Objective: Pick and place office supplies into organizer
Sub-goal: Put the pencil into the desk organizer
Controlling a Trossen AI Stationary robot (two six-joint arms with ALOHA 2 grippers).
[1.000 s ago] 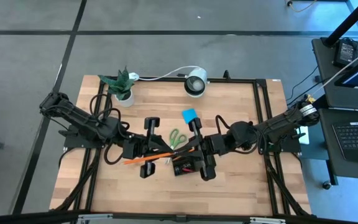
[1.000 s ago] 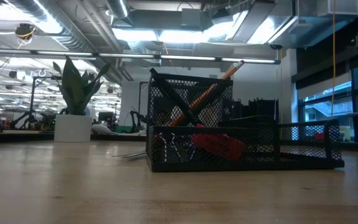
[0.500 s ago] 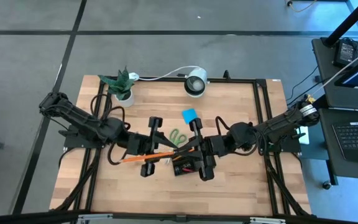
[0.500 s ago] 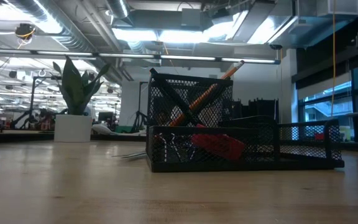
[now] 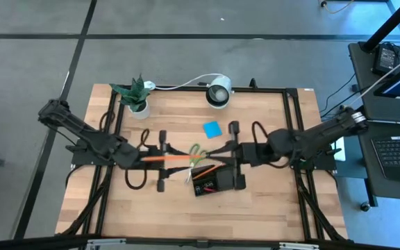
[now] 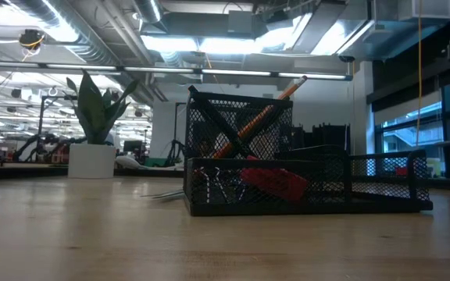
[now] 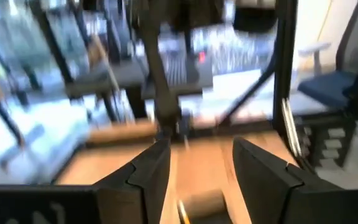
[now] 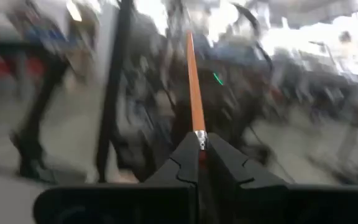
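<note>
Plant [image 5: 134, 97] and lamp [image 5: 219, 92] stand far on the desk [image 5: 255, 208]. Right gripper [image 8: 197, 149] is clamped on a pencil [image 5: 210, 169] pointing left over the scissors. Left gripper [image 7: 194, 171], fingers apart, is letting go of that same pencil [image 5: 167, 159].

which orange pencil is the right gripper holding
The pencil pinched by its eraser end in the right gripper, level over the scissors. The other orange pencil lies angled in the organizer; the left gripper's fingers stand apart.

Room beyond both wrist cameras blurred; organizer [image 6: 287, 183] contents mesh-veiled.
</note>
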